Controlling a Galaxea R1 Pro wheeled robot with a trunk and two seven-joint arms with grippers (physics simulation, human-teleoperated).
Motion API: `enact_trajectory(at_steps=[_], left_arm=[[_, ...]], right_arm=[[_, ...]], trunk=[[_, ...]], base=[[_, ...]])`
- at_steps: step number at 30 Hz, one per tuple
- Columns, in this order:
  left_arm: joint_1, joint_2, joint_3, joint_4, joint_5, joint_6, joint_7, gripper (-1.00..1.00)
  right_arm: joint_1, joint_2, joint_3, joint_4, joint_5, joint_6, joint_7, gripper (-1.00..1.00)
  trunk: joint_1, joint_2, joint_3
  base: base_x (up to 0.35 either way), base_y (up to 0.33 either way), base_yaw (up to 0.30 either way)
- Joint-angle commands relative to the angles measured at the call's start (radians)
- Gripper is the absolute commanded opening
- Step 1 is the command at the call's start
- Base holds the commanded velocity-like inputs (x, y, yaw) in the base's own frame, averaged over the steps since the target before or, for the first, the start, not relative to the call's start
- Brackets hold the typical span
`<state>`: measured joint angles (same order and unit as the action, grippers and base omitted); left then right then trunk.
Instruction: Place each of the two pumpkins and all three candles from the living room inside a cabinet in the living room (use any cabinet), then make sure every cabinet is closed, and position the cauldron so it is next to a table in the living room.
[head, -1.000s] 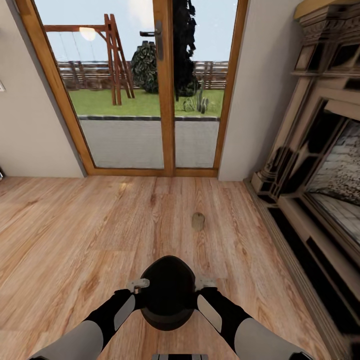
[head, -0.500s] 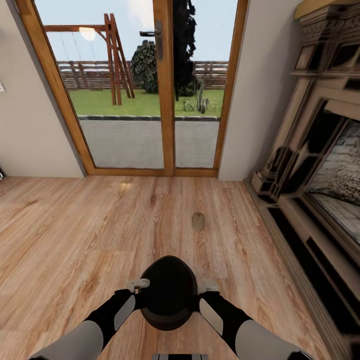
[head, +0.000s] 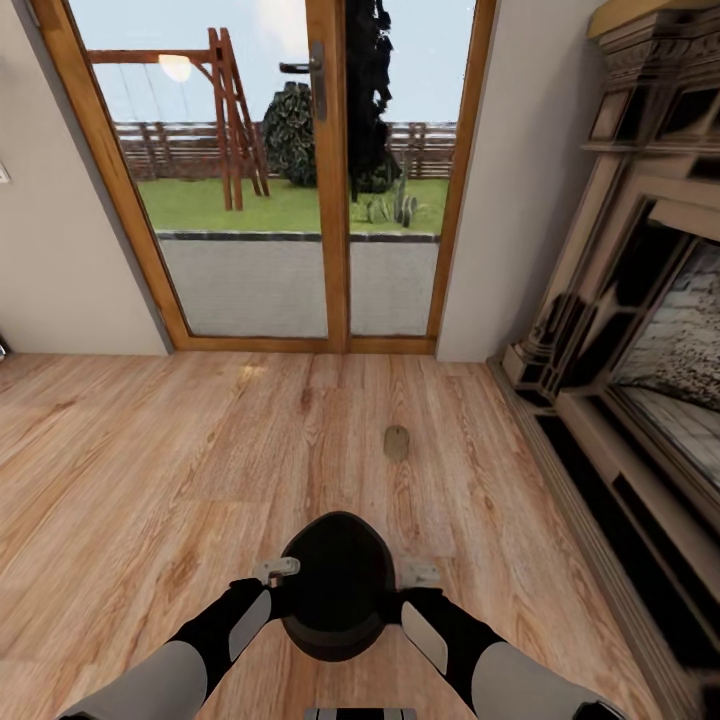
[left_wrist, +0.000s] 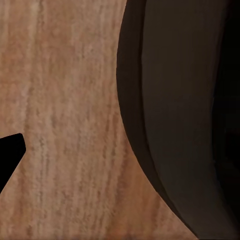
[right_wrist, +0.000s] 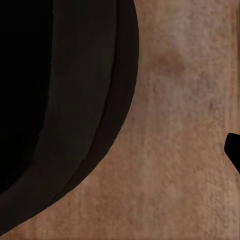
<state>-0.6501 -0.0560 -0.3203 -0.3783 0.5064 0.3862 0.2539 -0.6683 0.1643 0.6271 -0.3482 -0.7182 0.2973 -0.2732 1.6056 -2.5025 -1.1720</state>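
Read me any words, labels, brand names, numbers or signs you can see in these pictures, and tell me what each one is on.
None: there is no readable text.
The black cauldron between the two arms is plain.
The candle on the wooden floor carries no label.
The glass door and the fireplace show no lettering.
The object at the left wall's edge is cut off, so any marking there cannot be told.

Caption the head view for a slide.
Both arms flank a black cauldron on wood flooring; a candle lies ahead.
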Motion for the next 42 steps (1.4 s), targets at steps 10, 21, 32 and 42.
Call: enact_trajectory(at_steps=[10, 21, 32, 42], left_arm=[[0.000, 0.001, -0.008, -0.003, 0.011, 0.003, 0.009, 1.00], [0.000, 0.001, -0.008, -0.004, 0.011, 0.003, 0.009, 1.00], [0.000, 0.001, -0.008, -0.004, 0.011, 0.003, 0.009, 1.00], [0.000, 0.001, -0.009, -0.004, 0.011, 0.002, 0.009, 1.00]], right_arm=[[0.000, 0.003, 0.011, 0.036, -0.008, -0.024, -0.009, 1.00], [0.000, 0.004, 0.011, 0.038, -0.007, -0.024, -0.009, 1.00], [0.000, 0.006, 0.011, 0.038, -0.007, -0.030, -0.009, 1.00], [0.000, 0.007, 0.011, 0.038, -0.007, -0.032, -0.010, 1.00]], trunk=[[0.000, 0.000, -0.001], [0.000, 0.000, -0.001], [0.002, -0.001, -0.016], [0.002, -0.001, -0.016]], base=[[0.000, 0.000, 0.000], [0.000, 0.000, 0.000], [0.000, 0.000, 0.000], [0.000, 0.000, 0.000]])
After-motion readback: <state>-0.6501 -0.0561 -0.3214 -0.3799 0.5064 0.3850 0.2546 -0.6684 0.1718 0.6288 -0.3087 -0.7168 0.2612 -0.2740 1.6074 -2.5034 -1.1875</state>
